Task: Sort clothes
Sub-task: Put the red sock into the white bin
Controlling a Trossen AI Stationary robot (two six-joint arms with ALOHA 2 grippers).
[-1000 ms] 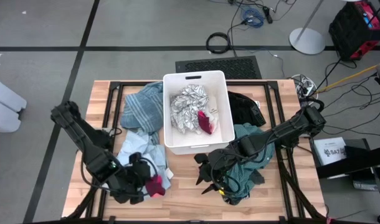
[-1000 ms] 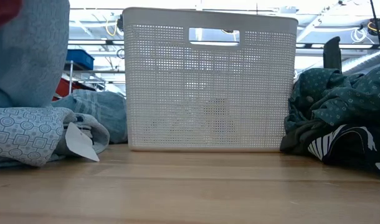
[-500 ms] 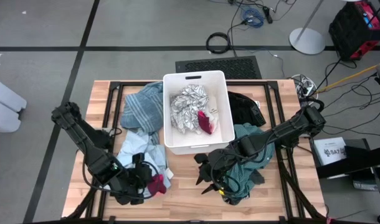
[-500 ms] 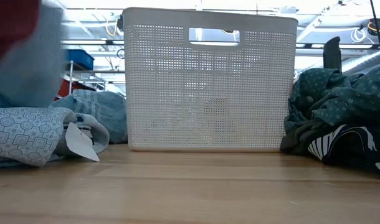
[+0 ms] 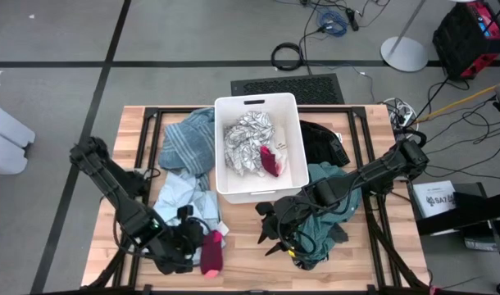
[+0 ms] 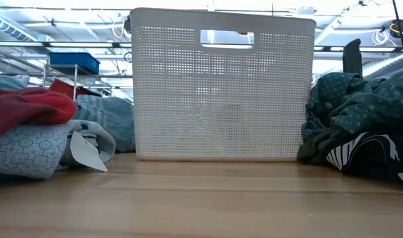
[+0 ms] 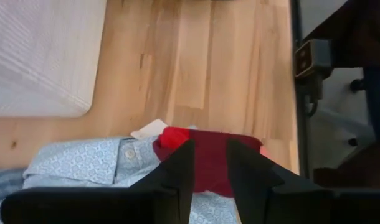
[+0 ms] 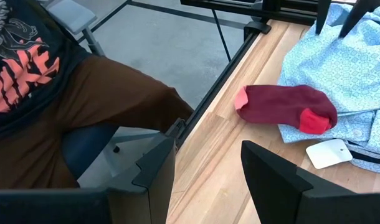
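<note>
A table (image 5: 250, 242) of pale wooden planks on a black metal frame is seen on a grey floor crossed by dark lines, with cables and a floor mat beyond it. A white rectangular plastic bin (image 5: 222, 150), its walls finely perforated and pierced by a slot handle, is set at the middle; a crumpled white-grey patterned garment (image 5: 243, 141) and a small magenta piece (image 5: 270, 160) are held in it. A soft blue striped garment (image 5: 187, 143) is heaped to the bin's left and a black one (image 5: 324, 141) to its right. A teal green garment (image 5: 325, 215) is bunched under the right gripper (image 5: 276, 231), whose fingers are parted and empty in its wrist view. A light blue shirt (image 5: 183, 195) printed with small tiles is spread at the front left. A dark red sock (image 5: 211, 252) is laid flat on its edge, just beyond the left gripper (image 5: 182, 256), whose fingers are seen slightly apart and holding nothing. A seated person (image 8: 59, 93) is glimpsed beside the table.
</note>
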